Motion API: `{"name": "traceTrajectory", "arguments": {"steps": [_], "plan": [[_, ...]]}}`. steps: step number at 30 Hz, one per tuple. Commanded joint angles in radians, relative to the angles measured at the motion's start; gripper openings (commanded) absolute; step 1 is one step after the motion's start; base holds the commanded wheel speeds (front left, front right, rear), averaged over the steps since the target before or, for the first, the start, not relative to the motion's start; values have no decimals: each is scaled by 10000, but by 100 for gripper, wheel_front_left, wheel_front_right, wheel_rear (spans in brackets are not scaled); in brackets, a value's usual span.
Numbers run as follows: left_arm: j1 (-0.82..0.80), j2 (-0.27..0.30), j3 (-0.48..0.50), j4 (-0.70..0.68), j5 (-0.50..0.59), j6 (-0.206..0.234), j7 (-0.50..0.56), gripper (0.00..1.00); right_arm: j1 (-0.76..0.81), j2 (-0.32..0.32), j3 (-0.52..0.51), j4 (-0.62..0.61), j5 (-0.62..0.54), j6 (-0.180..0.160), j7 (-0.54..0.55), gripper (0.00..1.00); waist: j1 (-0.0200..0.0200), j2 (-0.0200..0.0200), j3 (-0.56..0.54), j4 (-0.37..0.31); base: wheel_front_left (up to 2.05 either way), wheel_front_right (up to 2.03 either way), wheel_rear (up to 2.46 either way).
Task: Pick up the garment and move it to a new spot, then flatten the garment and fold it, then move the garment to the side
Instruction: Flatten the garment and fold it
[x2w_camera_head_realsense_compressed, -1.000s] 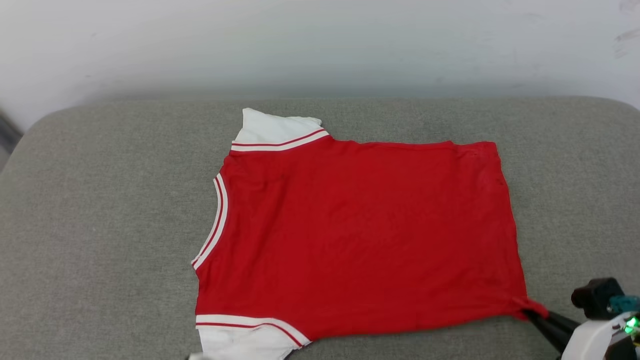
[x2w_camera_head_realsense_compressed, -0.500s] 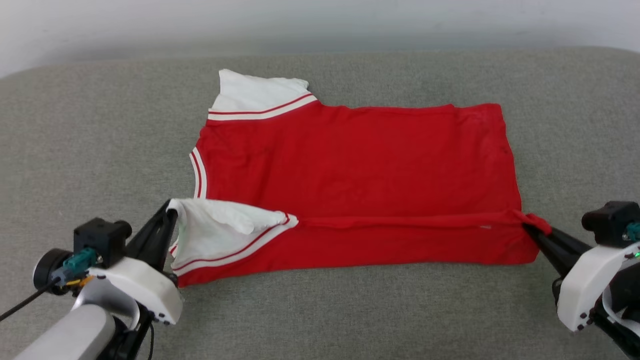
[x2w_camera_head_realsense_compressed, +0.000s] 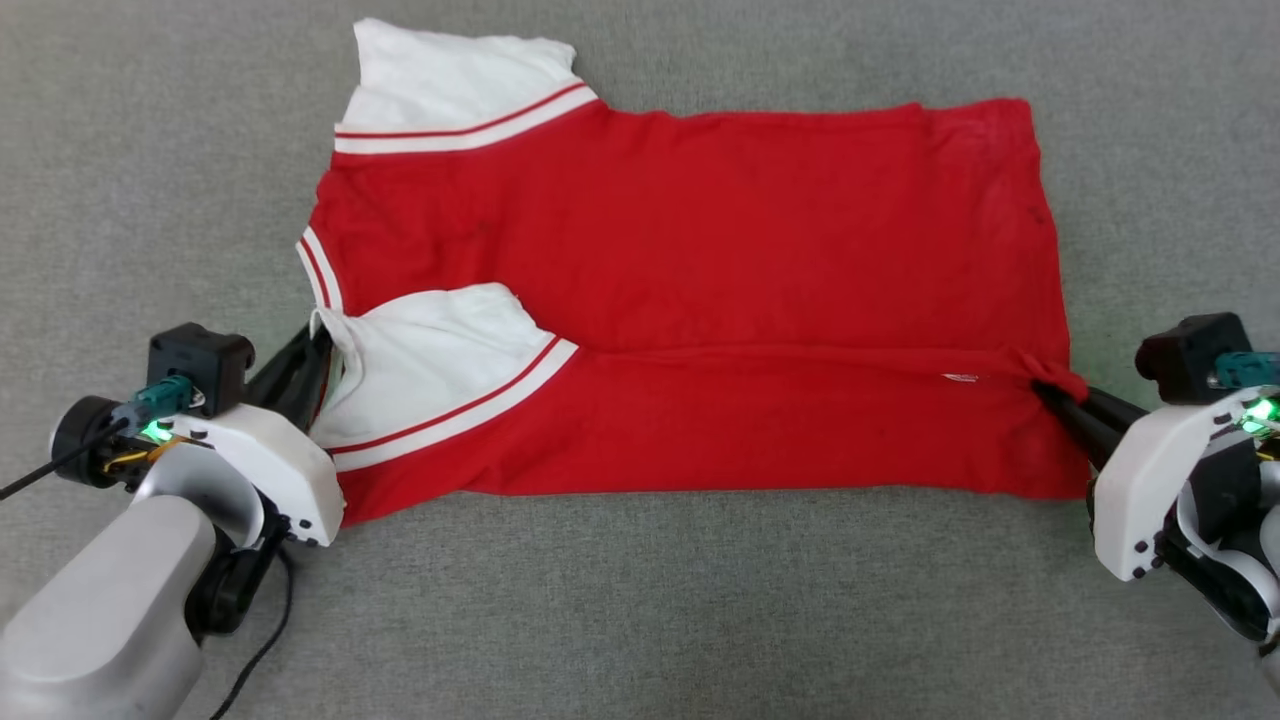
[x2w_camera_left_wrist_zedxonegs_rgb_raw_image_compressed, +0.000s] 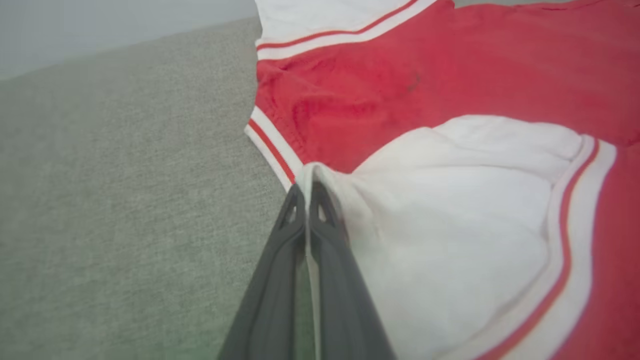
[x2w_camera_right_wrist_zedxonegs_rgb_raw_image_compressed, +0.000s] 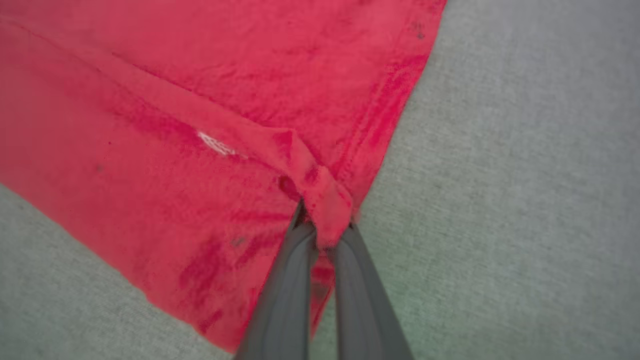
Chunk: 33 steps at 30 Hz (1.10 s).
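Garment (x2w_camera_head_realsense_compressed: 760, 260): sleeve (x2w_camera_head_realsense_compressed: 430, 350) is clamped by closed left gripper (x2w_camera_head_realsense_compressed: 320, 345), hem (x2w_camera_head_realsense_compressed: 1060, 385) by closed right gripper (x2w_camera_head_realsense_compressed: 1050, 395). Hem bunching at the fingertips is resolved in right wrist view.

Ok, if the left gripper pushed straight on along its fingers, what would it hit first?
The left gripper, jaws shut on the white sleeve, would likely meet the striped collar of the garment first, then its red body; depth is unclear.

No writing can be read. A small white mark (x2w_camera_right_wrist_zedxonegs_rgb_raw_image_compressed: 217, 145) on the red shirt (x2w_camera_head_realsense_compressed: 750, 250), at its folded edge near the right end, is too blurred.
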<state>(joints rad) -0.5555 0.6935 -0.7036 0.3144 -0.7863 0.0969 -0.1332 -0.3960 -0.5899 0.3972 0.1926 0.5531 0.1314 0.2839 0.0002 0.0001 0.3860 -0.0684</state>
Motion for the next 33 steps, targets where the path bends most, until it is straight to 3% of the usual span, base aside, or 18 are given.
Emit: {"name": "traceTrajectory", "arguments": {"steps": [1,10,11,12,13,18,22,27,33], "plan": [[-264,-188,-138,494,47,-225,44,0,-274,-12,252,275,-37,-15,119,0,-2,-1,282,-13,0,0,0],[-405,-732,-473,1940,-93,-860,53,0,-536,-62,805,846,257,-13,25,0,-2,-1,134,44,0,0,0],[-428,-760,-456,2020,-116,-892,16,0,-543,-75,834,847,296,-13,-6,27,-2,-1,50,54,0,0,0],[-464,-760,-454,2065,-145,-960,37,27,-554,-101,845,799,319,-13,-75,78,-2,-1,-52,68,0,0,0],[-547,-686,-486,2100,-57,-955,41,100,-569,-124,792,754,326,-13,-153,100,-2,-1,-155,82,0,0,0],[-1023,-274,-486,1715,61,-1096,377,100,-363,-232,646,452,355,-13,-376,100,-2,-1,-728,225,0,0,0],[-1276,295,-593,963,21,-1153,1399,100,-152,-350,462,85,356,-13,-326,100,-2,-1,-1073,350,0,0,0],[-1776,950,-672,-169,-399,-1344,3316,100,112,-364,186,-272,267,-13,-211,100,-2,-1,-1225,429,0,0,0],[-2201,1522,-951,-1186,-1614,-1600,6421,100,290,-263,121,-599,166,-13,16,100,-2,-1,-1188,396,0,0,0]]}}
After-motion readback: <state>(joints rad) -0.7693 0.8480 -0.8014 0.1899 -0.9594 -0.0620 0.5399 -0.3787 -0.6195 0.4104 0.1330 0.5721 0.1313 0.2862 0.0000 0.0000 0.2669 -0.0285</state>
